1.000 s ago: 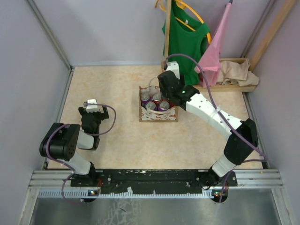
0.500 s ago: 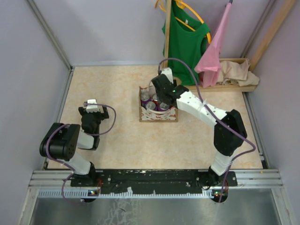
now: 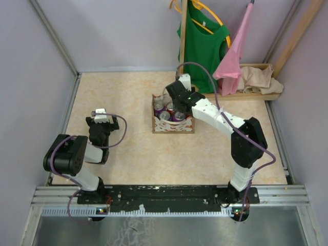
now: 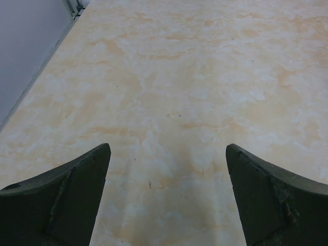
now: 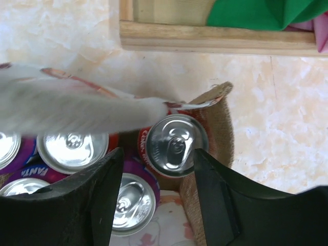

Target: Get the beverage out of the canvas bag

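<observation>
Right hand [image 5: 159, 154] reaches for upright red can [image 5: 174, 145] in canvas bag [image 5: 218, 118] corner; likely lift straight up. Left hand [image 4: 166, 195] open, empty.

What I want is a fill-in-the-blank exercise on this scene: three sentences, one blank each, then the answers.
1. The right arm's fingers are reaching for a silver-topped drink can whose side is ___.
2. That can stands ___ the cream floral canvas bag.
3. The left arm's fingers stand ___ over the bare marbled tabletop.
Missing words: red; inside; open.
</observation>
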You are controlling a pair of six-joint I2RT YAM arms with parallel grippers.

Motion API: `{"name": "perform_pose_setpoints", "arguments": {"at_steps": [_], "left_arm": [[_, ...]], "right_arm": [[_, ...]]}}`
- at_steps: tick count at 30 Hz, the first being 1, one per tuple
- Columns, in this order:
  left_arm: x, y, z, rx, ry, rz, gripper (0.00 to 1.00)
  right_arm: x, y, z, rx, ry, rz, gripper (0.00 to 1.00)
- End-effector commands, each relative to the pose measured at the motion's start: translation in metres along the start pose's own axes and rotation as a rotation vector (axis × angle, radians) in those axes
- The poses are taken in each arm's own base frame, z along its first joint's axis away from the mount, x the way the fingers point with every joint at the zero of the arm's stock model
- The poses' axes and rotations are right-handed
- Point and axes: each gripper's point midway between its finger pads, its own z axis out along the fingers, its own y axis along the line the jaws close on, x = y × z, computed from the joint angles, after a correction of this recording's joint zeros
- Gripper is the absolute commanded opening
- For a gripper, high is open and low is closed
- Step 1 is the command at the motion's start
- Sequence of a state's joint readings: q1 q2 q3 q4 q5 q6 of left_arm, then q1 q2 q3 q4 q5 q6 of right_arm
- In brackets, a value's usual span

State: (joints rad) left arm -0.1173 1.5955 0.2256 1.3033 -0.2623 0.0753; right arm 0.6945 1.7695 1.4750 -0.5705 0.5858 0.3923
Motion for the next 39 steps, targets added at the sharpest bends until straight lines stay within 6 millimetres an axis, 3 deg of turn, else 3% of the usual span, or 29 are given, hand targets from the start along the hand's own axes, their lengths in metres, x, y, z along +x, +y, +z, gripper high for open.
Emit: {"name": "perform_pose_setpoints", "arguments": {"at_steps": [1, 6, 14, 39], "left_arm": [[-0.006, 0.001, 0.0, -0.009, -0.028, -0.017, 1.0], [-0.006, 0.001, 0.0, -0.01, -0.028, -0.018, 1.0], [-0.006, 0.001, 0.0, -0.01, -0.028, -0.018, 1.0], [-0.005, 0.001, 0.0, -0.008, -0.028, -0.018, 1.0]], "right_arm": [[-0.017, -0.02, 0.009, 0.038, -0.02, 0.124, 0.58], [-0.009, -0.038, 0.024, 0.029, 0.017, 0.201, 0.64], [0.0, -0.033, 0.036, 0.018, 0.058, 0.198, 0.74], [0.078, -0.029, 0.067, 0.086, 0.259, 0.196, 0.66]]}}
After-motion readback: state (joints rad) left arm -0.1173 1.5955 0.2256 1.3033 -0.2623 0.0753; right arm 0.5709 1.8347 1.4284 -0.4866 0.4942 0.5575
